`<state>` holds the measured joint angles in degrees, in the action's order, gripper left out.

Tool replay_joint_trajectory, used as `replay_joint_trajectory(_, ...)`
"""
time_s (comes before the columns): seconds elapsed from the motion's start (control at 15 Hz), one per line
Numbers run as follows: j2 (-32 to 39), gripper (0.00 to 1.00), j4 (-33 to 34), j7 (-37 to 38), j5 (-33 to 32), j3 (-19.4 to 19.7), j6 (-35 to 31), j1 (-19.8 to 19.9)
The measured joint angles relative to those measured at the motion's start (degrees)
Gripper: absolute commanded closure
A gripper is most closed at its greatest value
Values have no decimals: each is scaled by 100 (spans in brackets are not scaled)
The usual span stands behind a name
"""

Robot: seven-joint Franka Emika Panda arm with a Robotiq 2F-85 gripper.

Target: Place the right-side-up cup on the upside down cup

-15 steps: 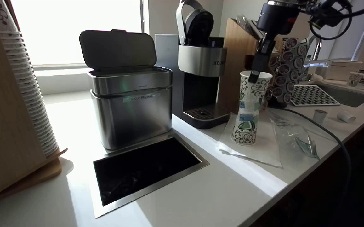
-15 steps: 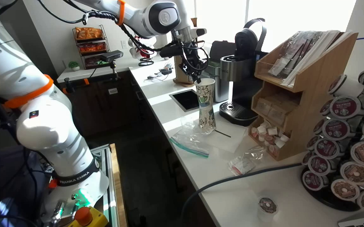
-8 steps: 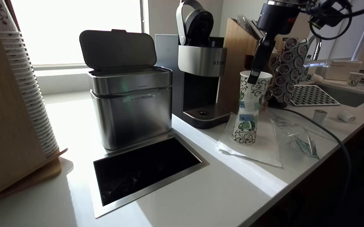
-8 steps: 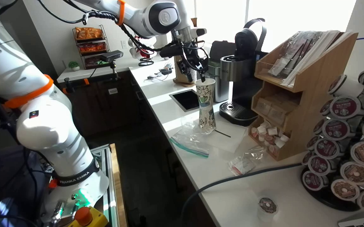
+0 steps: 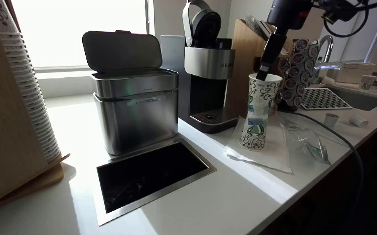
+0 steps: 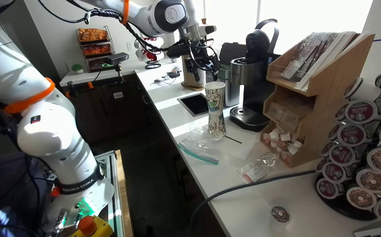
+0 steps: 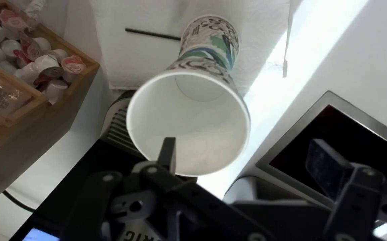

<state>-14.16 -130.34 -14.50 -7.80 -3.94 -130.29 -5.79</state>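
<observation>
In both exterior views the right-side-up cup [image 5: 264, 94] stands upright on the base of the upside down cup [image 5: 254, 133], narrow ends meeting. The lower cup rests rim-down on a white sheet. From the wrist view I look into the white inside of the upper cup [image 7: 186, 124], with part of the patterned lower cup [image 7: 210, 36] showing beyond it. My gripper [image 6: 206, 79] hovers just above and beside the upper rim, its fingers spread wide. Nothing is between the fingertips [image 7: 168, 150]; in the wrist view one of them overlaps the cup's opening.
Behind the cups stand a coffee maker [image 5: 209, 65] and a wooden organizer [image 6: 312, 89]. A steel bin [image 5: 138, 111] sits by a dark counter opening [image 5: 156, 173]. A clear plastic bag [image 6: 198, 149] lies beside the lower cup. A dark cable [image 6: 243, 186] crosses the counter.
My fingers have gone from close together at the upper cup's rim to wide apart. The gripper has risen slightly. Both cups have stayed in place.
</observation>
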Motion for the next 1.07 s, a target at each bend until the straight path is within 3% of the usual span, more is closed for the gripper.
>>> replay_joint_trajectory(1.07, -567, 0, -59, 868, 116, 211, -19, 207)
